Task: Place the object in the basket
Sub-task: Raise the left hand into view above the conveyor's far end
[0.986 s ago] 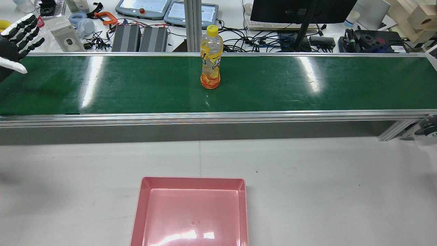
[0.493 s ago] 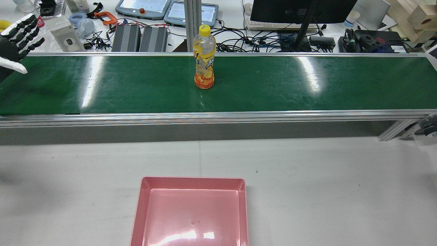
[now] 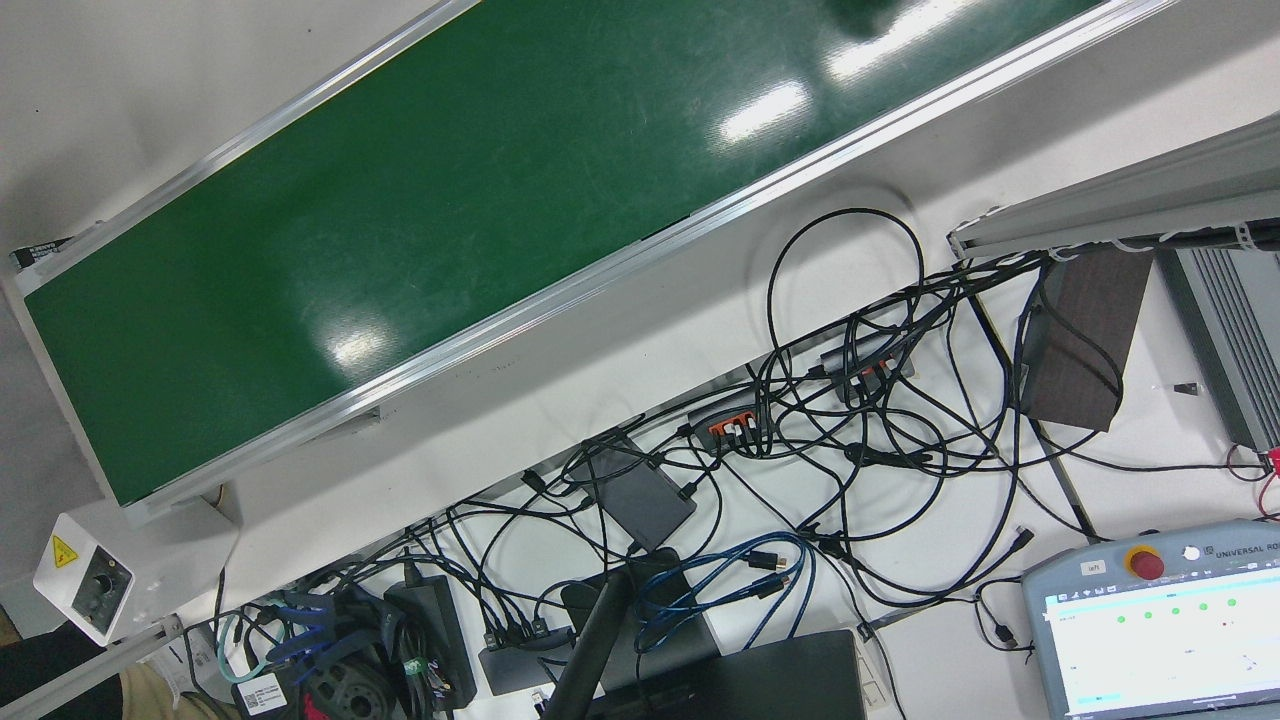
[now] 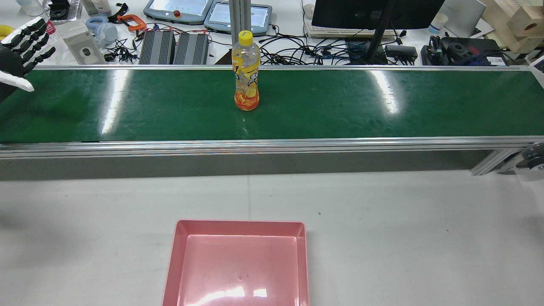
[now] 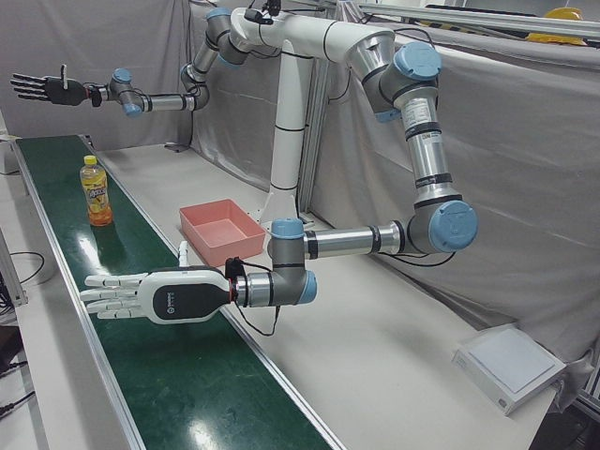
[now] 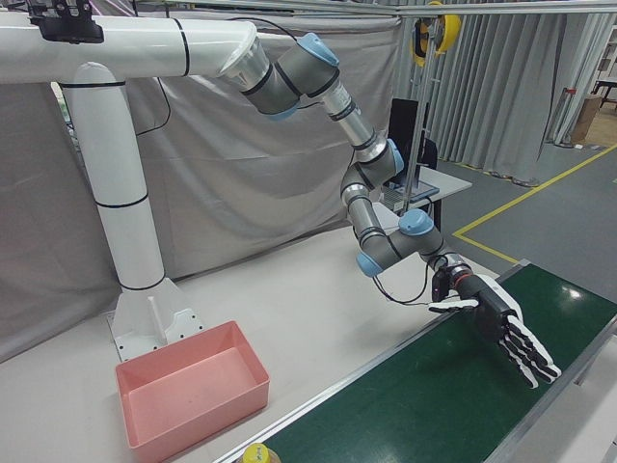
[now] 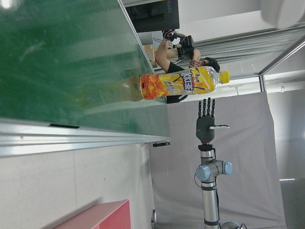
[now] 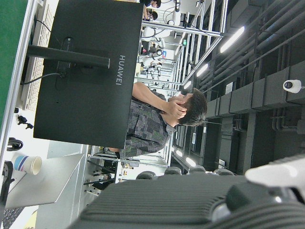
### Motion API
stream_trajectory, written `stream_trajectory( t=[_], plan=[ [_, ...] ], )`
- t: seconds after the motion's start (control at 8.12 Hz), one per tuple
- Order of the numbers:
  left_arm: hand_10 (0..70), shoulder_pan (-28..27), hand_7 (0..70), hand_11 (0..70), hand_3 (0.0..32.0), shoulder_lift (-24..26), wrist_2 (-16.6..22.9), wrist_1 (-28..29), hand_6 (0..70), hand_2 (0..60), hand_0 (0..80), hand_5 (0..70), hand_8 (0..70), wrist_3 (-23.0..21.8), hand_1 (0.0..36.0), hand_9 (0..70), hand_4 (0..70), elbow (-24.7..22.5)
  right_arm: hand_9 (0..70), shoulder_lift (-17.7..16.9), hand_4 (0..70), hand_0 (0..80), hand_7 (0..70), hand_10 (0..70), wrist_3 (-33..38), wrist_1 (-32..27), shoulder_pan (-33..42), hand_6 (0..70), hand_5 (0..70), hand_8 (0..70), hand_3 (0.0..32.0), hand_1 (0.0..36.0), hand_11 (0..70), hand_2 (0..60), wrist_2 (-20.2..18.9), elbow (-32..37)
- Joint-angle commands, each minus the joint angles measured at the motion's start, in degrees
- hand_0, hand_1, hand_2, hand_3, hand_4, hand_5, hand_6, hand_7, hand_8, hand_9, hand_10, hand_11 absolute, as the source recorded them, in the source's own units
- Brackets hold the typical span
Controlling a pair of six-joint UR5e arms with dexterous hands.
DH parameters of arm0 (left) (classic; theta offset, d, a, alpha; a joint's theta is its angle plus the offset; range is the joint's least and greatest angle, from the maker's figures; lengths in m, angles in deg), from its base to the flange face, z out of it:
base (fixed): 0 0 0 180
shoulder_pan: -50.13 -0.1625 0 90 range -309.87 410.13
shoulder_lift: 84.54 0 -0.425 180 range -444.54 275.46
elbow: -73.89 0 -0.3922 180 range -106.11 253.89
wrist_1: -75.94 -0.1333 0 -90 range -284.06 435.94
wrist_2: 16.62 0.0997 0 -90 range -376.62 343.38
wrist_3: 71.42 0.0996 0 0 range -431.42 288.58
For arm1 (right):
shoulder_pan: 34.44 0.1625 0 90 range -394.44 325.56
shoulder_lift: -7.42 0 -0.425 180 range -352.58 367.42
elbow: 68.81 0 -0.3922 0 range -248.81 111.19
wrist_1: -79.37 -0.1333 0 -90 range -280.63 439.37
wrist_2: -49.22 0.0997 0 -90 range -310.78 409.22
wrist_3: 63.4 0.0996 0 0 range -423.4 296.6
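An orange drink bottle (image 4: 245, 76) with a yellow cap stands upright on the green conveyor belt (image 4: 382, 106), across from the pink basket (image 4: 240, 223). The bottle also shows in the left-front view (image 5: 94, 192) and the left hand view (image 7: 181, 83). My left hand (image 4: 19, 55) is open above the belt's left part, palm toward the bottle and well away from it; it also shows in the left-front view (image 5: 155, 295) and right-front view (image 6: 496, 323). My right hand (image 5: 42, 89) is open above the belt's far end, beyond the bottle. The basket is empty.
Behind the belt lies a cluttered desk with cables (image 3: 850, 430), teach pendants (image 4: 178, 10) and a monitor (image 4: 374, 12). The belt has aluminium side rails (image 4: 272, 146). The white pedestal (image 5: 286, 169) stands behind the basket. Grey tabletop (image 4: 403, 233) lies around the basket.
The bottle has travelled left along the belt, toward my left hand. Neither hand has visibly moved.
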Motion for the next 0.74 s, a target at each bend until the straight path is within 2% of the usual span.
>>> stream_trajectory(
  t=[0.0,0.62],
  plan=[
    [3.9,0.0,0.0,7.9,0.0,0.0,0.0,0.03,0.0,0.0,60.3,9.5,0.0,0.0,9.5,0.0,0.0,0.0,0.0,0.0,0.0,0.0,0.0,0.0,0.0,0.08,0.0,0.0,0.0,0.0,0.0,0.0,0.0,0.0,0.0,0.0],
    [3.3,0.0,0.0,7.0,0.0,0.0,0.0,0.03,0.0,0.0,60.8,8.9,0.0,0.0,9.7,0.0,0.0,0.0,0.0,0.0,0.0,0.0,0.0,0.0,0.0,-0.01,0.0,0.0,0.0,0.0,0.0,0.0,0.0,0.0,0.0,0.0]
  ],
)
